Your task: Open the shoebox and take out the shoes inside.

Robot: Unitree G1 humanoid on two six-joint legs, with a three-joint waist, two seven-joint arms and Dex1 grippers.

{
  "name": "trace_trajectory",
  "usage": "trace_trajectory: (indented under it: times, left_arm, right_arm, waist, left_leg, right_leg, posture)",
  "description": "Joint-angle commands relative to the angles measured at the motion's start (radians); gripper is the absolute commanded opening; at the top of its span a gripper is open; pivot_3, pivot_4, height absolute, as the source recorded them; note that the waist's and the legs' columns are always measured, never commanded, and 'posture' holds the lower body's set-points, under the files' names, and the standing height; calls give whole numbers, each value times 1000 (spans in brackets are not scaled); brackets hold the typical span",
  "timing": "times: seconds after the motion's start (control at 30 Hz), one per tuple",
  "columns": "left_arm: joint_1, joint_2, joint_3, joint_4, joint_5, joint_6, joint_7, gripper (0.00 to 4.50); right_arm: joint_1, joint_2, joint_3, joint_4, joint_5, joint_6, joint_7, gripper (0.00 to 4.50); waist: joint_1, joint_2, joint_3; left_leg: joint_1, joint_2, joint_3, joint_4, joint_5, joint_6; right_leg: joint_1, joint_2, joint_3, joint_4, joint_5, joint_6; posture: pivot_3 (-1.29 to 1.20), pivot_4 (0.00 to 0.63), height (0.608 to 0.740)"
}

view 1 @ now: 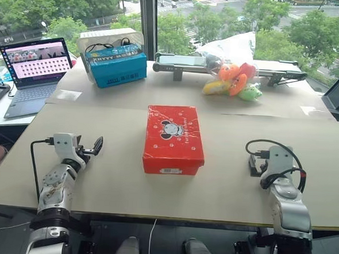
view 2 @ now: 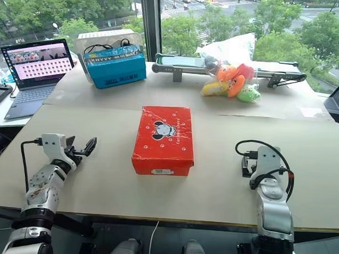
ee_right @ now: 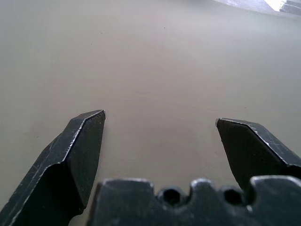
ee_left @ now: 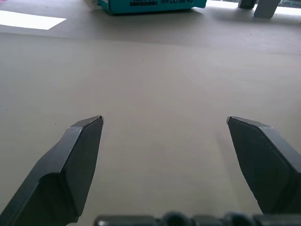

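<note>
Blue box [view 1: 115,68] — plush bag [view 1: 235,73] behind shoebox [view 1: 173,139].

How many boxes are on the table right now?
2. The closed red shoebox sits mid-table between the two arms. The blue box stands at the far left, beside the laptop. Others may be hidden behind the toy bag.

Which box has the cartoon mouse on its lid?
The red shoebox, lying closed in the middle of the table between the claws. The blue box at the back by the laptop has only writing.
</note>
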Motion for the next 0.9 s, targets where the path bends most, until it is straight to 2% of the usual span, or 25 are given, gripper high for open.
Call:
trace_trajectory:
  times: [0.03,0.13,0.27,0.43,0.53,0.6,0.8,0.9]
  left_arm:
    - [5,2,-22,18,2,15,-36,4500]
    - [29,52,-78,-32,5,30,-180,4500]
    - [135,175,-141,-243,-85,128,-467,4500]
    - [258,334,-118,-453,-229,284,-703,4500]
    - [274,398,-97,-473,-240,311,-743,4500]
    - [263,411,-87,-472,-240,314,-738,4500]
    - [245,400,-84,-477,-231,296,-721,4500]
    - [243,397,-87,-477,-229,294,-720,4500]
  right_arm:
    - [-16,-19,-8,-15,-2,1,5,4493]
    - [-34,-80,38,-23,-4,-4,89,4493]
    - [-62,-200,46,-58,56,15,258,4493]
    - [-47,-337,59,-121,157,75,481,4493]
    - [-15,-404,52,-182,238,118,606,4493]
    - [-1,-431,41,-208,286,136,663,4493]
    - [16,-473,63,-227,320,141,736,4493]
    - [11,-476,72,-222,327,134,744,4493]
  waist:
    - [0,0,0]
    - [-2,0,0]
    - [-17,0,0]
    - [-30,-6,4]
    - [-33,-7,5]
    - [-28,-7,5]
    - [-26,-11,7]
    - [-27,-13,8]
  left_leg:
    - [0,0,0,0,0,0]
    - [0,0,0,0,0,0]
    - [-2,0,0,0,0,0]
    - [-4,1,-1,0,0,0]
    - [-4,2,-1,0,0,0]
    - [-4,2,-1,1,0,0]
    - [-4,2,-1,1,0,0]
    - [-4,2,0,1,0,0]
  right_leg:
    - [0,0,0,0,0,0]
    - [0,0,0,0,0,0]
    - [-1,0,0,0,0,0]
    - [-3,1,-1,0,-1,-1]
    - [-4,1,-1,1,-1,-2]
    - [-4,1,-1,1,-5,-8]
    - [-3,0,-1,0,-5,-8]
    - [-4,1,-2,0,-2,-2]
  posture:
    - [0,150,701]
    - [0,150,701]
    - [0,150,701]
    - [0,150,701]
    - [0,150,701]
    - [0,150,701]
    - [0,150,701]
    - [0,150,701]
